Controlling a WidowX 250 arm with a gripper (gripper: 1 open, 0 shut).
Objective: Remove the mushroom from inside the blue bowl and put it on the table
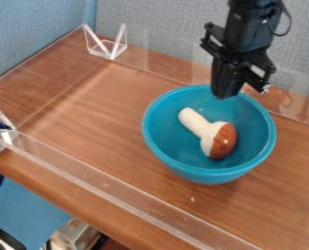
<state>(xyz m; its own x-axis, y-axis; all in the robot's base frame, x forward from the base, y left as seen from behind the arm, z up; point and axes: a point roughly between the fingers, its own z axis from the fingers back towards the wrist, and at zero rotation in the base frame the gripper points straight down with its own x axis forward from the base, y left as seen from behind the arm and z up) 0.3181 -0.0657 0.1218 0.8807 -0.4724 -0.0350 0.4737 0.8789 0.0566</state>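
The blue bowl (184,164) sits on the reddish-brown table (85,107), right of the middle. Inside it the mushroom (209,133) lies on its side, cream stem pointing up-left and brown cap toward the lower right. My gripper (233,91) hangs from the black arm over the bowl's far rim, pointing straight down. Its fingers stand together, shut, with nothing between them. The tips are just above and behind the mushroom, apart from it.
Low clear acrylic walls (118,210) run along the table's edges, with a clear bracket (105,44) at the far left corner. Bare wood stretches left of the bowl. A grey wall (40,29) rises behind.
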